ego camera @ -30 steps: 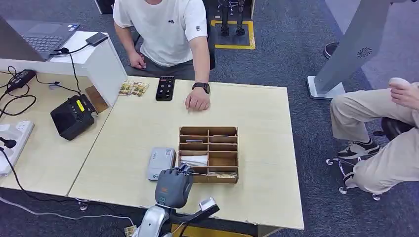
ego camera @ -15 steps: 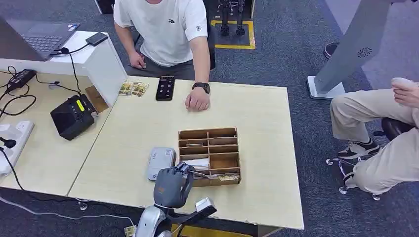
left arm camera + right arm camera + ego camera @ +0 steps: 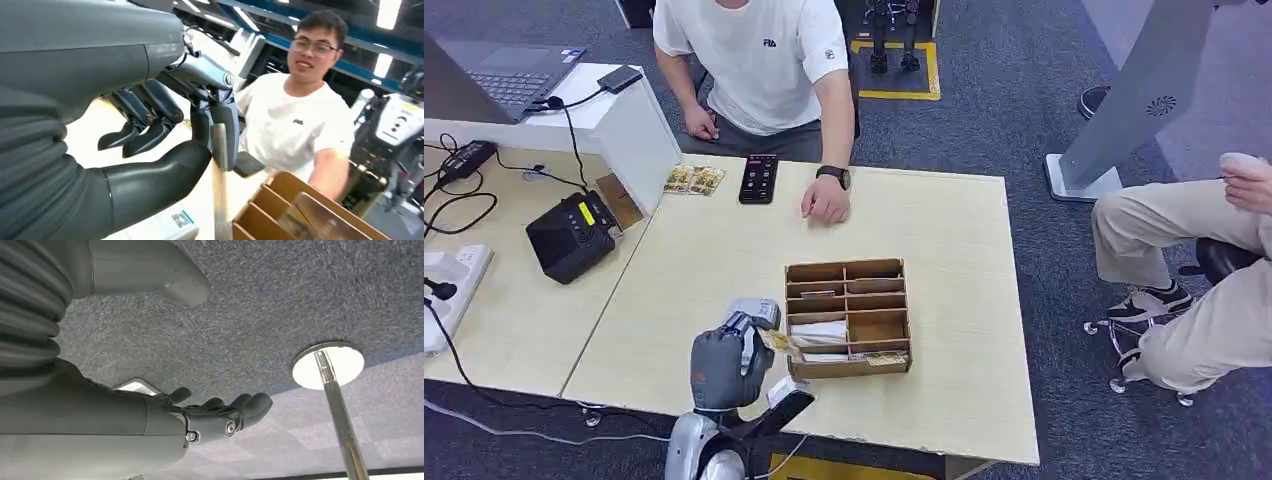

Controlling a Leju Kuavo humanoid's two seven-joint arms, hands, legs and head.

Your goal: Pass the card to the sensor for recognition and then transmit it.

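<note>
Left hand (image 3: 721,366), low centre-left of the head view: a card (image 3: 776,342) is pinched between thumb and fingers, held above the table (image 3: 944,240) just left of the wooden organizer (image 3: 848,317). The grey sensor box (image 3: 759,312) is partly covered behind the hand. Right hand (image 3: 220,415): fingers are loosely extended, nothing held, seen over carpet. At upper centre, a person's hand (image 3: 826,203) is rested on the table.

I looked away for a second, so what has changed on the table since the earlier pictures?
The left hand has drawn back from the wooden organizer toward the grey sensor, now pinching a card. The organizer ended slightly turned. The phone and the person's hand stayed.
</note>
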